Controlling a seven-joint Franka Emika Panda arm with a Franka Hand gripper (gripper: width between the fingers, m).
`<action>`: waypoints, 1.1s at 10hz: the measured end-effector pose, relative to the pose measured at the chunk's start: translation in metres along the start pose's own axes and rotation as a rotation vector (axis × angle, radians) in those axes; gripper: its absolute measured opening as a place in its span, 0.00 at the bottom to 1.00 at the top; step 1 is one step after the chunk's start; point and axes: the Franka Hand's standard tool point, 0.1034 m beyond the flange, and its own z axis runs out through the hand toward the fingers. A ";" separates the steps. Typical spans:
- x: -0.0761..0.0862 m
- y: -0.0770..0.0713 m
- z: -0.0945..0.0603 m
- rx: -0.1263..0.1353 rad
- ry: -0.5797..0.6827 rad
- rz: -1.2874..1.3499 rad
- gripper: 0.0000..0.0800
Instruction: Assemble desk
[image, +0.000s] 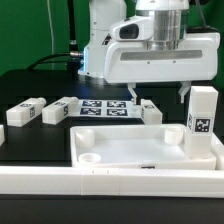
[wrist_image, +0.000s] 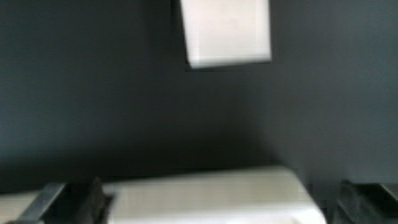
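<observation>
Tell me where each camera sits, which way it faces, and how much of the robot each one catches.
Exterior view: off the arm, low beside the black table, facing the robot across the tabletop; shows the white arm and open end effector.
Wrist view: on the wrist, looking down past the end effector onto the table; only its dark fingertips show.
Shared: end effector, table, and probably the white desk top's corner between the fingertips.
</observation>
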 end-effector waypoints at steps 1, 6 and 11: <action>-0.003 0.001 0.005 0.000 -0.019 0.003 0.81; -0.017 -0.005 0.010 0.021 -0.337 0.009 0.81; -0.024 -0.009 0.024 0.033 -0.662 0.008 0.81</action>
